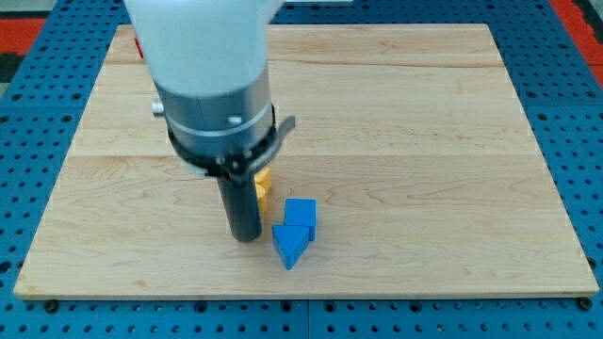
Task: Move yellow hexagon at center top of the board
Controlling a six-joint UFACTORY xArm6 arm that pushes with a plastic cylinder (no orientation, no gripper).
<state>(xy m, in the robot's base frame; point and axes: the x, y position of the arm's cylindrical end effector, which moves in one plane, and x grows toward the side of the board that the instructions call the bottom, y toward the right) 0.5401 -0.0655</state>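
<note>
Wooden counter (424, 113): my tip (246, 235), no gripper to open or close, stands just bottom-left of the yellow hexagon (263, 186), 2 blue blocks (295, 233) alongside.

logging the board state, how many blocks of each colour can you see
blue: 2, a cube and a triangle, touching
yellow: 2, both partly hidden behind the rod, shapes unclear
red: 1, partly in view at the top left
total: 5
my tip sits just left of the blue triangle, below the yellow blocks
</note>
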